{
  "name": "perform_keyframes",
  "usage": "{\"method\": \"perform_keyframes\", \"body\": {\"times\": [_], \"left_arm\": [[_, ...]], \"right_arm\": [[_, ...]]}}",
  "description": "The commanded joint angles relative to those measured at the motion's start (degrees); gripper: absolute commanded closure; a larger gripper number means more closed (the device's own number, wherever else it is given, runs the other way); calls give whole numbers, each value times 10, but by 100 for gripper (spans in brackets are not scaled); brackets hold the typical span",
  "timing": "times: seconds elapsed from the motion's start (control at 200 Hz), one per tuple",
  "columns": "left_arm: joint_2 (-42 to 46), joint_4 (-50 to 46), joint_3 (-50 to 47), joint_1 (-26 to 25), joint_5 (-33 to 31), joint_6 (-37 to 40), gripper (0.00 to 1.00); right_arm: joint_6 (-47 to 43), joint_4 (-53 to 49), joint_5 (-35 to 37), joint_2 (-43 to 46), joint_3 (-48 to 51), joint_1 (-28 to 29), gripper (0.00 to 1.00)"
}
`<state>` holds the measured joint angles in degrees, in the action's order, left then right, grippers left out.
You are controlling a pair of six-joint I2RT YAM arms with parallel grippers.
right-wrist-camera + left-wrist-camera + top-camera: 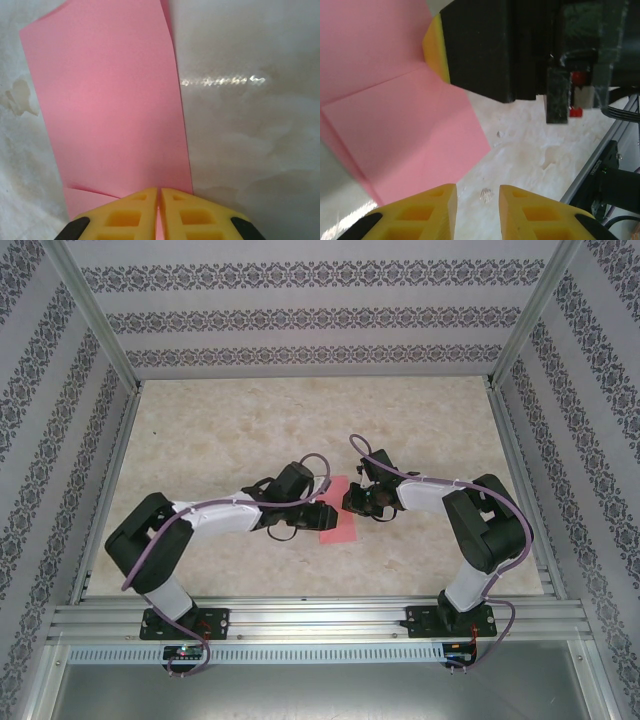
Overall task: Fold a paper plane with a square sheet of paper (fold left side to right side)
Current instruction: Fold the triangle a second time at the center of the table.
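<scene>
**Left-to-right fold in hand: sheet doubled over, right gripper holding it down**

The square sheet of paper [342, 528] lies on the table [420, 440] at 6 o'clock of its centre, between both grippers. In the right wrist view we see one layer over another, with the lower one peeking out at 7 o'clock. The right gripper [159, 197], at 2 o'clock of the sheet, has its jaws together on top of the paper, by its right edge. The left gripper [477, 195], at 9 o'clock, has its jaws slightly apart with bare table between them. We judge the fold laid but not creased. The next move calls for aligned edges and pressure along the fold.
</scene>
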<state>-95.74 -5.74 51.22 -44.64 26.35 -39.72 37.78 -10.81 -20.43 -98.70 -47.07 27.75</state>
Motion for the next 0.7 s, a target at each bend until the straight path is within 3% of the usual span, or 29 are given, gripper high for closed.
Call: {"method": "perform_keyframes", "body": {"times": [0.0, 0.36, 0.694], "left_arm": [[-30, -10, 6, 4, 8, 17, 71], [-54, 12, -44, 3, -4, 7, 72], [-52, 17, -62, 1, -12, 2, 72]], "right_arm": [[-7, -37, 35, -16, 3, 5, 87], [-13, -55, 13, 33, -15, 4, 87], [44, -38, -66, 85, 28, 39, 88]]}}
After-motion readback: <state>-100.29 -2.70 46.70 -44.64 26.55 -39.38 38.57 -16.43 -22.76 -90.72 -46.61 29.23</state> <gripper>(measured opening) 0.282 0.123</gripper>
